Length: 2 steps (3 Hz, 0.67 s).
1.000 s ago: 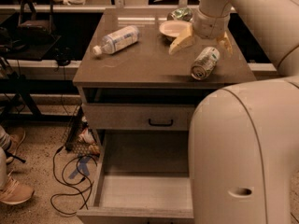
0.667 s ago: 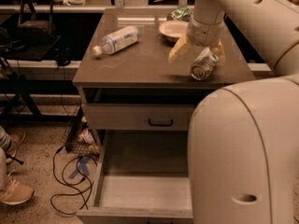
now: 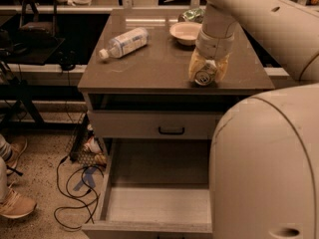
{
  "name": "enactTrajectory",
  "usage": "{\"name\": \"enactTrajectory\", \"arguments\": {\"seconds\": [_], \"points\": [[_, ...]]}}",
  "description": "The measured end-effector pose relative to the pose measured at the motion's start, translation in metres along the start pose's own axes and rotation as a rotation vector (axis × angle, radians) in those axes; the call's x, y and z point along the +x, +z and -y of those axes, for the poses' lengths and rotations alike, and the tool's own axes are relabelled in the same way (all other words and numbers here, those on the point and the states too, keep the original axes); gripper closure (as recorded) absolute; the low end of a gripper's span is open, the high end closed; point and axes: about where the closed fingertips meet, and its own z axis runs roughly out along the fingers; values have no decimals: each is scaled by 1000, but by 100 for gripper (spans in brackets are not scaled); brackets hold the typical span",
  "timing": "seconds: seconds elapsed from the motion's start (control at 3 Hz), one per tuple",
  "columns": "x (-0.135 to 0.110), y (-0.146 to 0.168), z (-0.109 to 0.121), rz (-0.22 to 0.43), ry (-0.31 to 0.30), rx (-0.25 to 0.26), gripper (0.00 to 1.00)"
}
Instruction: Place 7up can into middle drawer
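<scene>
The 7up can [image 3: 204,77] lies on its side near the front right edge of the brown tabletop [image 3: 149,63], its shiny top facing the camera. My gripper [image 3: 208,72] comes down from the arm above and its yellowish fingers [image 3: 195,68] sit on both sides of the can, closing on it at table level. The middle drawer [image 3: 159,205] is pulled out below, a grey box with a bare flat floor and nothing in it. Its right part is hidden behind my body.
A clear plastic bottle [image 3: 124,42] lies on the tabletop's left. A white bowl [image 3: 185,31] and a green packet [image 3: 192,15] sit at the back. A closed drawer front with a black handle [image 3: 172,130] is above the open drawer. Cables [image 3: 75,198] and a shoe [image 3: 15,203] lie on the floor at left.
The gripper has moved from beside the can to over it, with fingers now on both sides. The can has shifted a little left toward the front edge.
</scene>
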Motion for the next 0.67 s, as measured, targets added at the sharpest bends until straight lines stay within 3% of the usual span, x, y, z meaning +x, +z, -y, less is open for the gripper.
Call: {"name": "enactTrajectory", "arguments": {"seconds": [0.33, 0.67], "points": [[16, -14, 7, 14, -20, -8, 83], [48, -45, 22, 43, -28, -83, 100]]}}
